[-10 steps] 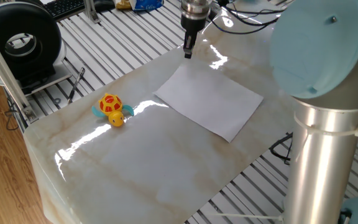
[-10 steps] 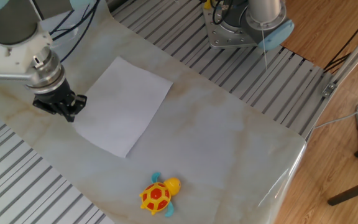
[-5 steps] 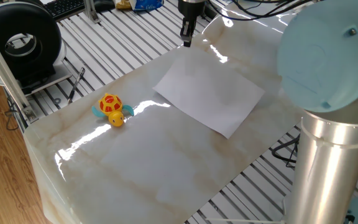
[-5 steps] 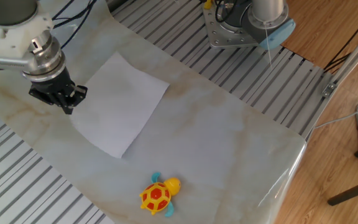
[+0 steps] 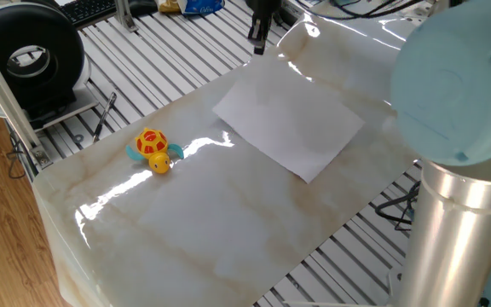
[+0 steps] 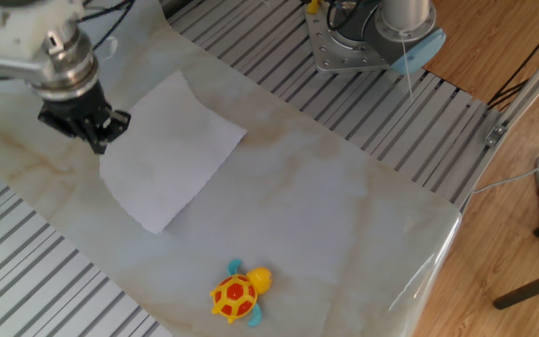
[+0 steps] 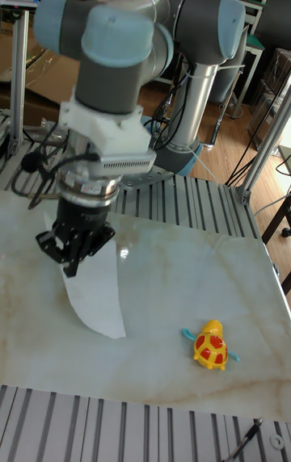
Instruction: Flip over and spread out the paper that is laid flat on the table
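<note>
The white paper (image 5: 292, 119) (image 6: 167, 154) (image 7: 97, 284) rests on the marble table (image 5: 211, 222) (image 6: 344, 206) (image 7: 178, 284) along its near part, while its far edge is raised. My gripper (image 5: 257, 47) (image 6: 98, 142) (image 7: 71, 268) is shut on that raised edge, well above the slab. In the tall fixed view the sheet hangs curved from the fingertips down to the table. Part of the pinched edge is hidden behind the fingers.
A yellow and red toy turtle (image 5: 152, 149) (image 6: 237, 292) (image 7: 212, 346) sits on the table away from the sheet. Ribbed grey metal frame surrounds the slab. A black round device (image 5: 32, 55) stands at the far left. The arm's base (image 6: 372, 33) is beyond the table.
My gripper has risen and moved away from the turtle, holding the sheet's edge. That edge has lifted off the slab and the sheet has slid with it.
</note>
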Controlling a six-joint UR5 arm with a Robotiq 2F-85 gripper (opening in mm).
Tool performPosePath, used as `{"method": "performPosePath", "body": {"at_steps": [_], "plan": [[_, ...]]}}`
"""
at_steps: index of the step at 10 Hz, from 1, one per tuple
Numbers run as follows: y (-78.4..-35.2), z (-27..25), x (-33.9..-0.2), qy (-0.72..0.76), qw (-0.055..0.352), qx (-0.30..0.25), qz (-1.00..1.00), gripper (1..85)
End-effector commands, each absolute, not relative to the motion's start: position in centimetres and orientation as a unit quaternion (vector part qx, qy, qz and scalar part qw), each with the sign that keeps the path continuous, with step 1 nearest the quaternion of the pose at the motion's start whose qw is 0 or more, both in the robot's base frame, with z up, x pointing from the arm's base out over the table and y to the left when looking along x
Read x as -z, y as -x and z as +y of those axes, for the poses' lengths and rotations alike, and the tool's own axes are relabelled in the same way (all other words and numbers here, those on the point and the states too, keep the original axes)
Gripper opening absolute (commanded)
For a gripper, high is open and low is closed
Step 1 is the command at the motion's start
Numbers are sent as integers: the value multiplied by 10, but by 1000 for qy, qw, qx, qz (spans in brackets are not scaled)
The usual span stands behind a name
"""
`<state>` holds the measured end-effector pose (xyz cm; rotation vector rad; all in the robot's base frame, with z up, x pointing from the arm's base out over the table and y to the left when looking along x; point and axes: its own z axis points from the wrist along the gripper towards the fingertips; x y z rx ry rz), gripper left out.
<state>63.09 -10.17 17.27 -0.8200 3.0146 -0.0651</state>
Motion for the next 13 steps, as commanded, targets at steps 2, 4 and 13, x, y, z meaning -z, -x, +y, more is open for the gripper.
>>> {"method": "performPosePath", "body": {"at_steps": [2, 4, 13], "plan": [[-613, -82, -220, 239, 6, 23, 971, 10], [-616, -81, -220, 249, 12, 23, 968, 10], [-587, -56, -262, 232, -6, 38, 972, 10]]}}
